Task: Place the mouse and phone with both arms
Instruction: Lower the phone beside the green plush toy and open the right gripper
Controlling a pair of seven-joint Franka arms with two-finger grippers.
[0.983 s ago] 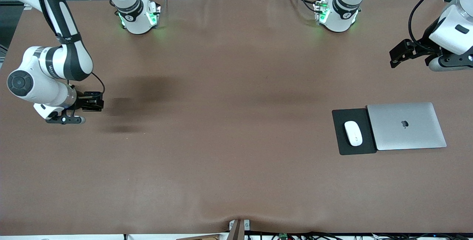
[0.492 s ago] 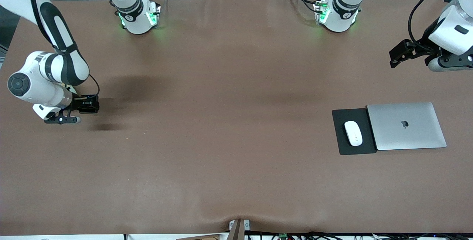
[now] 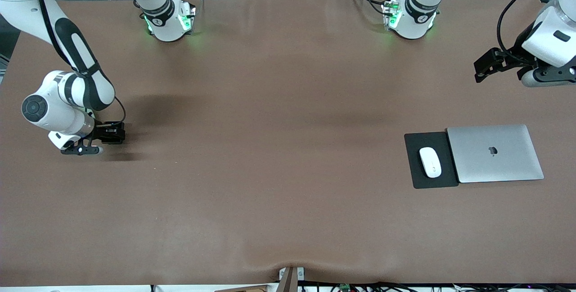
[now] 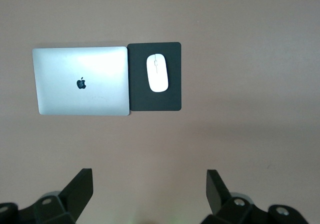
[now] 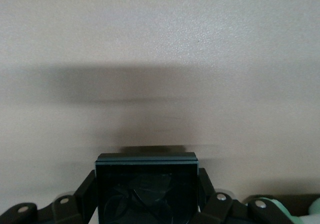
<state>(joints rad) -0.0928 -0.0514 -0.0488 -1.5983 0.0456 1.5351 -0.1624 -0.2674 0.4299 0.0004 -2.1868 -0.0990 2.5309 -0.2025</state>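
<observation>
The white mouse (image 3: pixel 430 162) lies on a black mouse pad (image 3: pixel 429 140) beside a closed silver laptop, toward the left arm's end of the table; it also shows in the left wrist view (image 4: pixel 157 73). My right gripper (image 3: pixel 113 133) is shut on the black phone (image 5: pixel 146 191), low over the table at the right arm's end. The phone's glossy face fills the space between the fingers (image 5: pixel 85 196). My left gripper (image 3: pixel 482 69) is open and empty, held high over the table edge at the left arm's end.
The silver laptop (image 3: pixel 494 153) lies against the mouse pad on the side away from the table's middle, and shows in the left wrist view (image 4: pixel 80 81). A small bracket (image 3: pixel 291 275) sits at the table's near edge.
My right gripper with the phone has dropped lower toward the table and shifted slightly; its shadow has closed in beside it. The left arm has not moved.
</observation>
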